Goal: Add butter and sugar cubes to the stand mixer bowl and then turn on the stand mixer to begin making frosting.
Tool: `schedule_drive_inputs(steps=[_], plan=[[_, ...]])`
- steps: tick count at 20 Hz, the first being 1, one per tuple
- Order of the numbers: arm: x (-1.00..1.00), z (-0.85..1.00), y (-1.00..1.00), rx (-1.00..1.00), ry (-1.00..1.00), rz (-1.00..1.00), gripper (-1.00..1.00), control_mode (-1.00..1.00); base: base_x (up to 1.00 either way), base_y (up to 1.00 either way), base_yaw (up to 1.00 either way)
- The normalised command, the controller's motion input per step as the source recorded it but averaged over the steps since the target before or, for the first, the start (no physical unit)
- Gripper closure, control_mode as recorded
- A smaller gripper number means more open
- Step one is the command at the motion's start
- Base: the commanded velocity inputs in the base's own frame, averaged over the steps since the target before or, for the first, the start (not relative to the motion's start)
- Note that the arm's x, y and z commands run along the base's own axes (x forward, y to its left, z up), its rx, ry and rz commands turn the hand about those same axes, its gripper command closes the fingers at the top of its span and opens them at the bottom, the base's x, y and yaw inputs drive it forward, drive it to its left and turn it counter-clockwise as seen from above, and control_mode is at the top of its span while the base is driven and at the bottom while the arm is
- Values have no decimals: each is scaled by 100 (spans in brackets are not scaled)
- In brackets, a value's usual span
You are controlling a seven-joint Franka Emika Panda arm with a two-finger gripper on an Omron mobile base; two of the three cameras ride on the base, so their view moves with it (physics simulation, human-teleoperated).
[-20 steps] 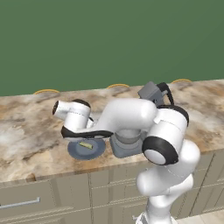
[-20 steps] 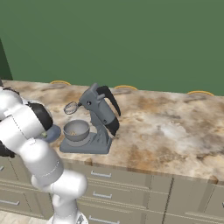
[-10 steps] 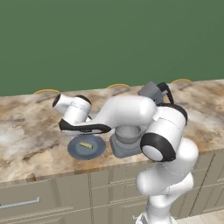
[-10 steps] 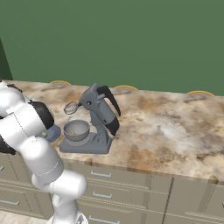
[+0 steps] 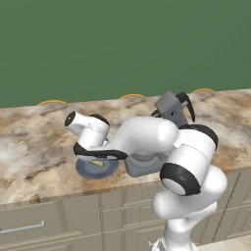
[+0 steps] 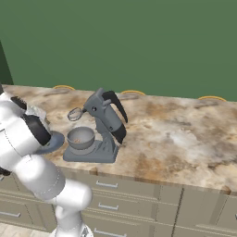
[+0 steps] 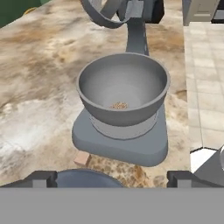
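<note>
The dark grey stand mixer (image 6: 105, 121) stands near the counter's front edge with its head tilted up and its whisk (image 6: 75, 113) raised. Below the whisk, the silvery stand mixer bowl (image 7: 123, 85) (image 6: 81, 137) sits on the mixer's base and holds small brown sugar cubes (image 7: 118, 105). One more brown cube (image 7: 82, 158) lies on the counter against the base. The butter (image 5: 100, 164) lies on a blue-grey plate (image 5: 86, 170) left of the mixer. My gripper (image 7: 111, 179) hangs open and empty over the plate's rim, facing the bowl. My hand (image 5: 89, 131) hovers above the plate.
The marble counter (image 6: 185, 134) stretches right of the mixer. A green wall (image 5: 122, 44) rises behind it. Drawers (image 6: 139, 203) run below the front edge. My own arm (image 5: 147, 139) covers the bowl in the left base view.
My hand has shifted and turned slightly above the plate. The jaws stayed open, and the mixer, bowl and butter have not moved.
</note>
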Motion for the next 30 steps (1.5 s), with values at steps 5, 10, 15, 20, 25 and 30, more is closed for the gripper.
schedule_drive_inputs(steps=[5,10,15,20,25,30], plan=[[0,-6,0,10,-1,-3,-100,-100,0,0,0],[0,-5,0,10,0,-6,-100,-100,0,0,0],[0,-8,0,1,0,-8,-100,-100,0,0,0],[4,-12,0,0,0,-8,-100,-100,0,0,0],[7,-5,0,0,0,-8,-100,-100,0,0,0],[3,-5,-2,0,0,-8,-100,-100,0,0,0]])
